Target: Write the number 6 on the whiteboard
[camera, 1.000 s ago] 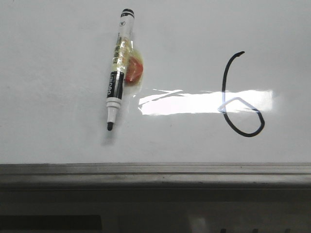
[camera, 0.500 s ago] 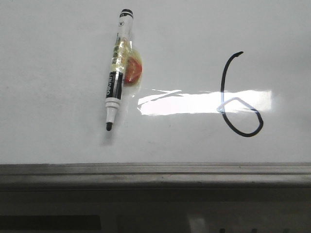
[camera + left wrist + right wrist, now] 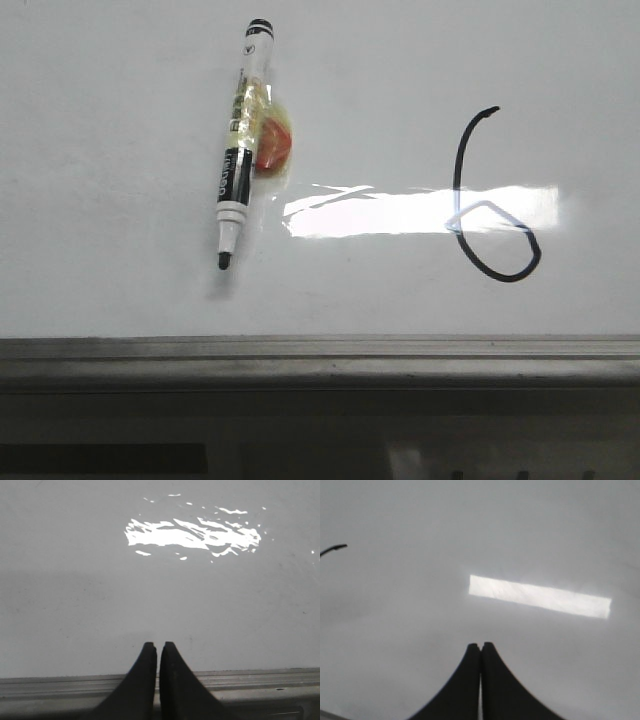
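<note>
Nothing moved vs earlier frames. Marker (image 3: 243, 140) light, stiff, slick barrel; grip mid-barrel. Number 6 (image 3: 490, 200) prob. done, well apart from jaws. Left gripper (image 3: 157, 647) and right gripper (image 3: 480, 647) pinched closed, empty.

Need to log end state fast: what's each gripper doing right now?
Left gripper: closed, fingers together, holding nothing, over the whiteboard.
Right gripper: closed, empty. The marker lies on the board.

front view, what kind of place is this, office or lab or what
Hard to say; probably a lab or test bench. All that shows is a whiteboard lying flat with a grey frame edge, an uncapped marker on it, and a hand-drawn 6.
</note>
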Motion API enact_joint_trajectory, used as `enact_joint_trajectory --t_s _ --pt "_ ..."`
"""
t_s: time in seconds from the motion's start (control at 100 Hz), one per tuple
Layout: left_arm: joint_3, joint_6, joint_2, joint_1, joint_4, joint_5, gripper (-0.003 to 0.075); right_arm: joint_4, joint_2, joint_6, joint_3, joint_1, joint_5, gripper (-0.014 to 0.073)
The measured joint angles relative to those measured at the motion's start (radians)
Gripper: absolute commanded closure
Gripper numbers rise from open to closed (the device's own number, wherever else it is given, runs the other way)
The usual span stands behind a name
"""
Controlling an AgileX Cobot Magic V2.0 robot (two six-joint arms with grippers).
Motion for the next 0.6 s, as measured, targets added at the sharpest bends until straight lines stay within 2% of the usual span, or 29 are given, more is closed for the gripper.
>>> enact_joint_trajectory --t_s 0.19,0.6 --pt "0.0 0.0 0.0 0.0 0.0 0.0 0.0741 0.002 -0.024 0.002 -0.002 -0.043 0.213 0.0659" --pt "0.0 0.0 0.0 0.0 0.0 0.0 0.0741 0.002 -0.025 0.005 -0.002 -0.059 0.217 0.0659"
